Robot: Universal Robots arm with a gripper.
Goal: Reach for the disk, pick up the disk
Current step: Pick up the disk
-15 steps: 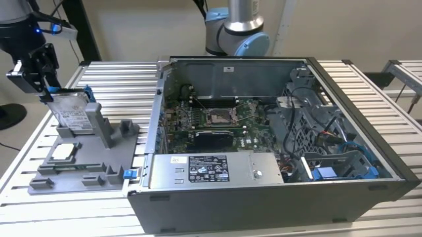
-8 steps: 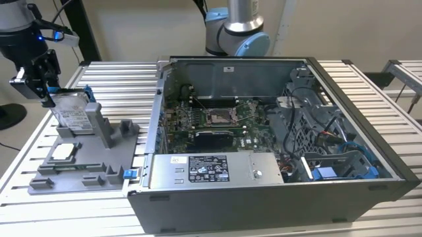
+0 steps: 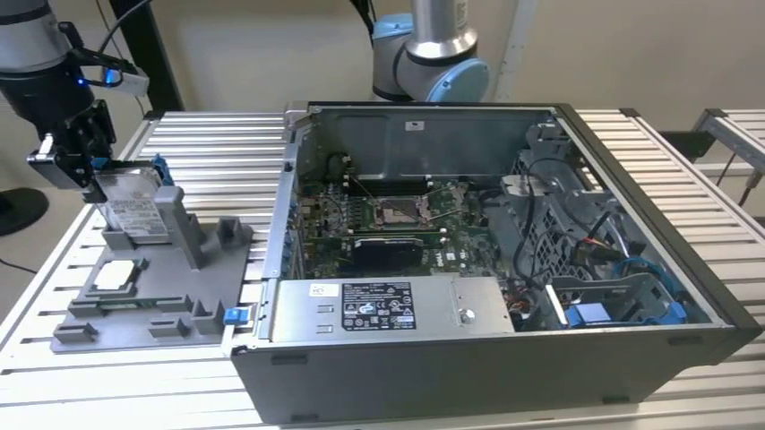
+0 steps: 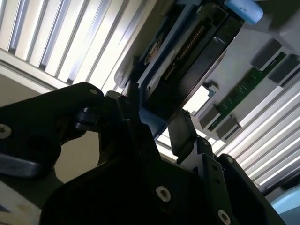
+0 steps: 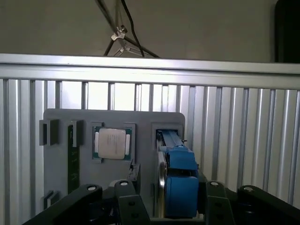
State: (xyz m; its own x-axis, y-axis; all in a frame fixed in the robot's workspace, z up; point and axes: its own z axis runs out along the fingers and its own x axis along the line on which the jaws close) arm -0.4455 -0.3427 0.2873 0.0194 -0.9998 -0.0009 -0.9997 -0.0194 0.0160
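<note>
Disk [image 3: 134,215] is on its edge, upright in a slot at the far corner of the grey fixture tray [image 3: 143,309]. Its label side shows in the exterior view, and a blue side rail [image 5: 180,187] runs along one narrow edge. The tray lies on the slatted metal table [image 3: 215,143], close to the table's edge at the exterior view's left. The open computer case [image 3: 478,376] is just beside it, toward the exterior view's right.

From where I stand the reach looks done and the pick-up not. The gripper [image 3: 86,175] is down at the disk's upper end, and the disk looks seated in its slot, not lifted. In both wrist views the disk runs between the two fingers [image 4: 181,135], one on each flat side. They look spread rather than clamped: in the first wrist view a strip of grey tray shows between one finger and the disk's metal face. So I judge that the closing and the lift are what is left.

A small white-topped chip [image 5: 111,143] sits in its own pocket of the tray, beside the disk's slot and apart from the gripper. The arm's base [image 3: 431,54] stands behind the case, at the table's far edge.
</note>
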